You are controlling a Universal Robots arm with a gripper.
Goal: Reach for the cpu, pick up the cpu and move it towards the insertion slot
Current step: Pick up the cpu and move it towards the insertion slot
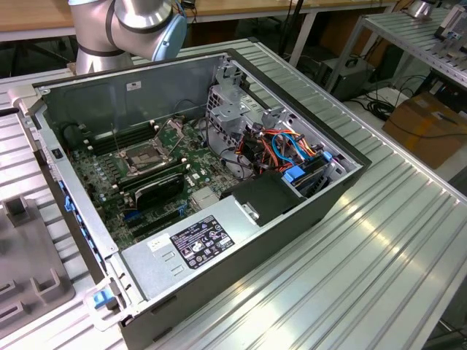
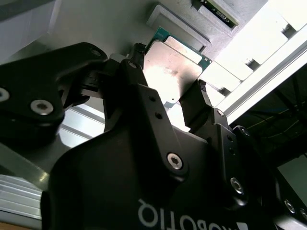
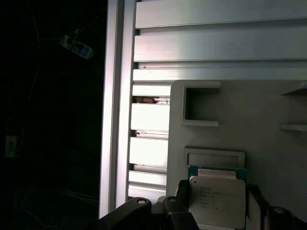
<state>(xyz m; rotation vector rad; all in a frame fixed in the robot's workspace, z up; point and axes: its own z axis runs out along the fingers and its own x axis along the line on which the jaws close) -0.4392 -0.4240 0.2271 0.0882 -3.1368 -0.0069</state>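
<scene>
Workcell with an open computer case (image 1: 197,189) standing on a ribbed aluminium table (image 1: 365,255). Benches stand beyond the table's far edge, and a cardboard box (image 1: 427,124) sits on the floor past the edge at the exterior view's right. The arm (image 1: 131,25) rises outside the case's back wall.

Inside the case, the insertion slot (image 1: 144,157) lies on the green board near the back wall, its silver frame beside the long memory slots (image 1: 109,142) and just behind a black card (image 1: 157,189). A drive cage (image 1: 233,109) and orange and blue cables (image 1: 288,146) crowd the side at the exterior view's right. The power supply (image 1: 182,251) fills the front corner and carries a black-and-white printed label (image 1: 202,241) (print too small to make out).

In both wrist views the gripper (image 2: 170,67) (image 3: 217,188) has its jaws closed narrowly on the cpu (image 2: 175,72) (image 3: 216,203), with one black finger (image 2: 136,72) against one edge and the other against the opposite edge. The cpu is outside the case, over a pale grey tray (image 3: 240,110) (image 2: 177,21) that rests on the table's slats (image 3: 148,115) close to a table edge. A shallow rectangular recess (image 3: 214,158) lies just beside it. The chip's pale face bears faint printed lines, not legible.
</scene>
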